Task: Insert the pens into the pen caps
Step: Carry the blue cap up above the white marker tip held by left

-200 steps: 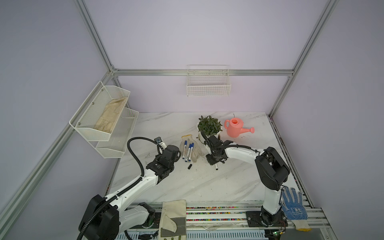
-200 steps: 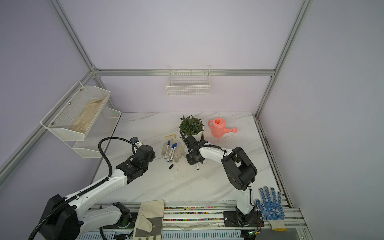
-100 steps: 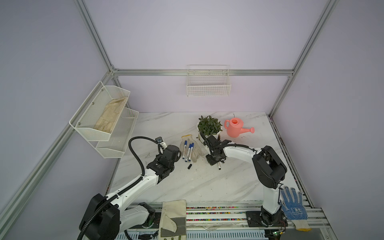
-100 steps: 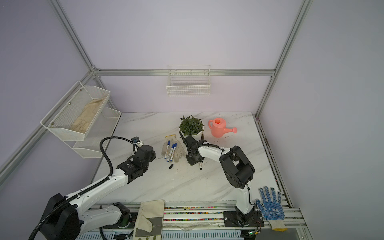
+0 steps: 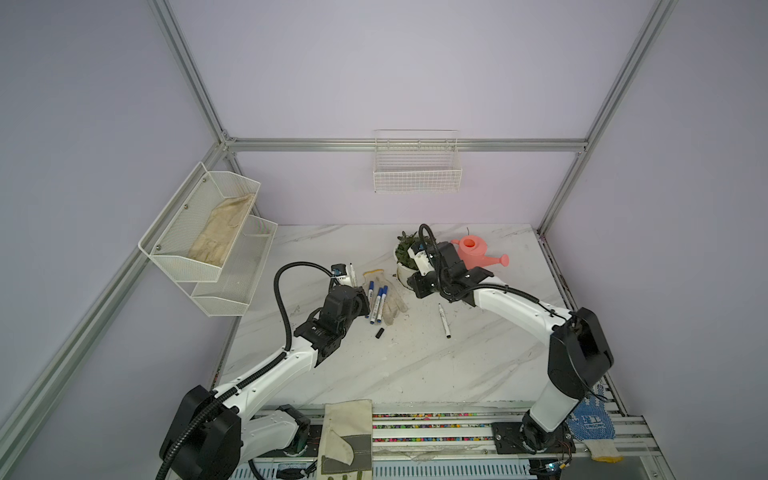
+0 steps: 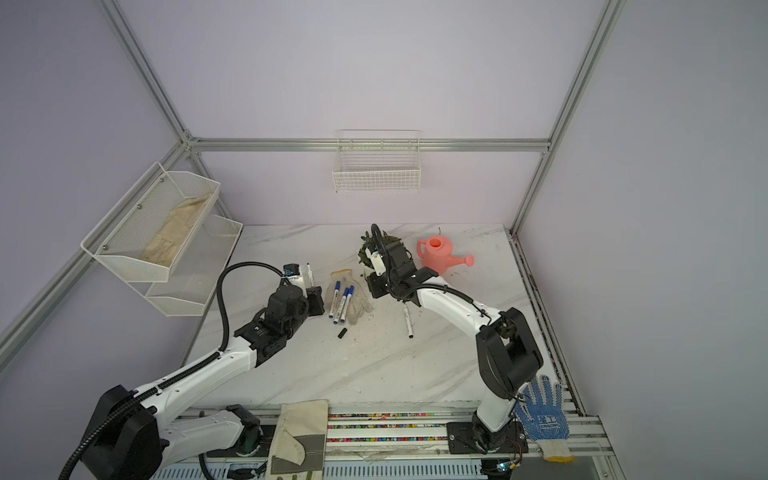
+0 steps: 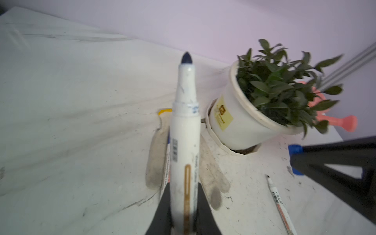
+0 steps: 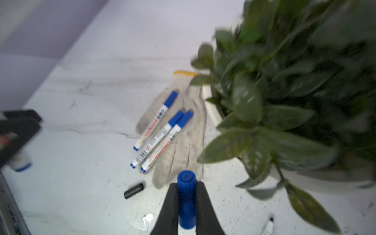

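My left gripper (image 7: 184, 187) is shut on an uncapped white pen (image 7: 185, 130) whose dark tip points away from the wrist; in a top view this pen (image 5: 352, 272) sticks up above the gripper (image 5: 360, 297). My right gripper (image 8: 186, 189) is shut on a blue pen cap (image 8: 186, 195) and hovers by the plant pot (image 5: 417, 286). Three blue-capped pens (image 5: 376, 301) (image 8: 162, 130) lie on a glove. A black cap (image 5: 379, 333) (image 8: 134, 190) lies loose on the table. Another uncapped pen (image 5: 444, 320) (image 7: 279, 205) lies under the right arm.
A potted plant (image 5: 409, 253) and a pink watering can (image 5: 473, 251) stand close behind the right gripper. The worn glove (image 5: 392, 305) lies between the arms. Wire shelves (image 5: 208, 232) hang on the left wall and a basket (image 5: 417, 170) on the back wall.
My right gripper has shut on the blue cap and lifted back toward the plant, away from the uncapped pen on the table. The left gripper has moved a little sideways and turned.
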`<state>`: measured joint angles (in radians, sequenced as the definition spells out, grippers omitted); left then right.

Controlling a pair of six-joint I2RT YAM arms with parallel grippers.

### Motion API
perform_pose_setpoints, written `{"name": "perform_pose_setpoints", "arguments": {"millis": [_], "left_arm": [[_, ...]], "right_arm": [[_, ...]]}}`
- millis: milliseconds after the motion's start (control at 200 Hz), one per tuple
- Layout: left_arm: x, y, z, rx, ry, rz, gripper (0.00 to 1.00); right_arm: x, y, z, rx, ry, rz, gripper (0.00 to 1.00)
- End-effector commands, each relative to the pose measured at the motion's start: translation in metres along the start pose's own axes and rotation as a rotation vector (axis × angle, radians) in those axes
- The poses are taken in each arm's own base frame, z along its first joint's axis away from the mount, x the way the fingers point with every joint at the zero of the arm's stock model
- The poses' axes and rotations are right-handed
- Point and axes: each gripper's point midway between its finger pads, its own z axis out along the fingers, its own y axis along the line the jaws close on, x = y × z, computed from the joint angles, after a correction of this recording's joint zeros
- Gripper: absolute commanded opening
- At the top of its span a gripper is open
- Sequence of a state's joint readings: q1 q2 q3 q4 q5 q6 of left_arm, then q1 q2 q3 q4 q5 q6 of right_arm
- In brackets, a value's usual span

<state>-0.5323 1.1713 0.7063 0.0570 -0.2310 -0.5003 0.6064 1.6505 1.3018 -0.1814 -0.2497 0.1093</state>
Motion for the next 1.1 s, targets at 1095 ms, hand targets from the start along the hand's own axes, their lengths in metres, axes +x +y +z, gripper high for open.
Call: {"name": "perform_pose_setpoints", "arguments": {"millis": [1095], "left_arm": [[0.001,-0.118,-0.023,0.618,-0.027,0.18,0.0]], "right_arm": [[-0.084,0.088,-0.076,-0.656,-0.334,0.018,0.0]]}}
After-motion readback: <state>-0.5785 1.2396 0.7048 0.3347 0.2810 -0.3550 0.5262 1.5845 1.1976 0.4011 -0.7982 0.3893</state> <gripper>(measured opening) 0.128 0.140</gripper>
